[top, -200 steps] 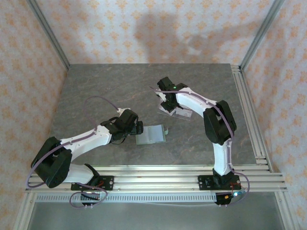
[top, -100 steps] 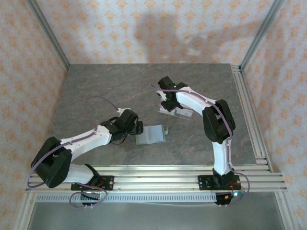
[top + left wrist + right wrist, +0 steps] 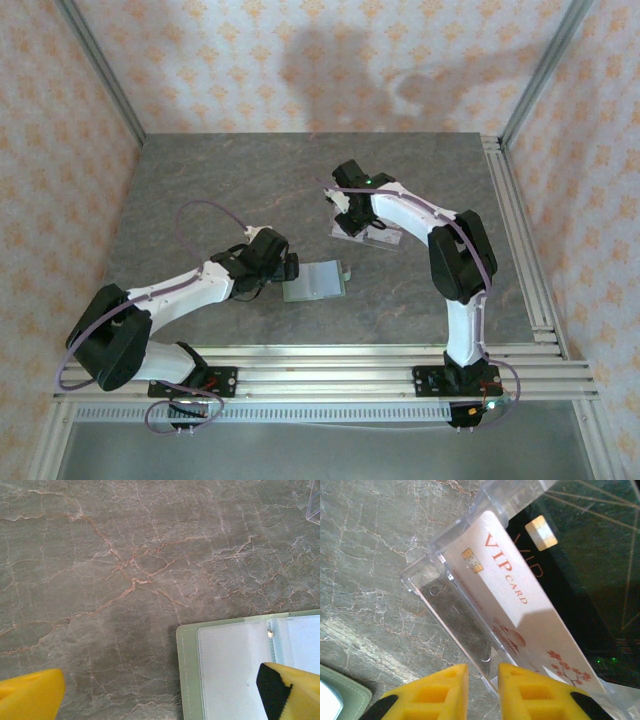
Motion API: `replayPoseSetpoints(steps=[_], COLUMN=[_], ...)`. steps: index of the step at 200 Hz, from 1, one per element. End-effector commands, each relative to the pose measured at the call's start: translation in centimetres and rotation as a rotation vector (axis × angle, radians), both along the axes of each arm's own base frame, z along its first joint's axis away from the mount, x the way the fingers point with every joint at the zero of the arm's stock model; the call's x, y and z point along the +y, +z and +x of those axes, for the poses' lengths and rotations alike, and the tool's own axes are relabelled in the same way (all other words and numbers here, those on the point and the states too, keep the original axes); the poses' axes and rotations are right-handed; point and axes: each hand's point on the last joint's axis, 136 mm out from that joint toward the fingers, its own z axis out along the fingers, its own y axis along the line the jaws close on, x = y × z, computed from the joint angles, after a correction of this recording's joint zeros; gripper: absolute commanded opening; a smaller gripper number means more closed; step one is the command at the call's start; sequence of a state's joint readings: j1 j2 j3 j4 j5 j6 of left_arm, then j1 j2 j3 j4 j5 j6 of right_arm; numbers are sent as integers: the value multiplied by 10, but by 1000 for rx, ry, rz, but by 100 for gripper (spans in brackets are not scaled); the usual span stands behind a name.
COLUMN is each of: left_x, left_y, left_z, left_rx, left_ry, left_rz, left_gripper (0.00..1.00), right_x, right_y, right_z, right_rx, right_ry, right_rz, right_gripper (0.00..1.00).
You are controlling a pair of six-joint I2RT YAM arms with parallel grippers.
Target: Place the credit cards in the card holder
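Right claw (image 3: 484,672) hangs over the clear stand (image 3: 432,587), yellow fingers nearly together, the stand's edge running into the sliver of gap; whether it pinches anything I cannot tell; a pinkish VIP credit card (image 3: 520,605) sits in the stand, a black card (image 3: 555,560) partly behind it; left claw (image 3: 160,682) is spread wide over the tabletop (image 3: 100,580), one finger above the card holder (image 3: 225,670), which lies open near the stand.

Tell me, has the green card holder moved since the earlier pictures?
No. The card holder lies just as far from the front rail in the top view.
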State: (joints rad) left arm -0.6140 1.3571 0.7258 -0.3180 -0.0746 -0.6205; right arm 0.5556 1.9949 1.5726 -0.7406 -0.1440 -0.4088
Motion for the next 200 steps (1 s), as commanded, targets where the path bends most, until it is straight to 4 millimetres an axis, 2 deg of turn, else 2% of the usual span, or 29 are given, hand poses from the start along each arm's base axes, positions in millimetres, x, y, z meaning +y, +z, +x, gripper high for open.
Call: replayPoseSetpoints(steps=[1,36,126,200], left_x=[-3,-3,-3,-2], left_y=[7,7,8,10], left_z=[9,8,8,8], left_rx=[-25,-25,-24,-25], left_ry=[5,5,5,-1], left_rz=[-14,-16,-15,-6], left_gripper=[100,100,100,100], right_x=[-1,-5,-2,9], right_y=[1,-7,-9,-6], right_z=[-12,-11,-3,-2], right_rx=[36,45,25,30], right_ry=[39,40,103,138], right_rz=[-6,-37,-66,-24], right_gripper=[22,22,19,5])
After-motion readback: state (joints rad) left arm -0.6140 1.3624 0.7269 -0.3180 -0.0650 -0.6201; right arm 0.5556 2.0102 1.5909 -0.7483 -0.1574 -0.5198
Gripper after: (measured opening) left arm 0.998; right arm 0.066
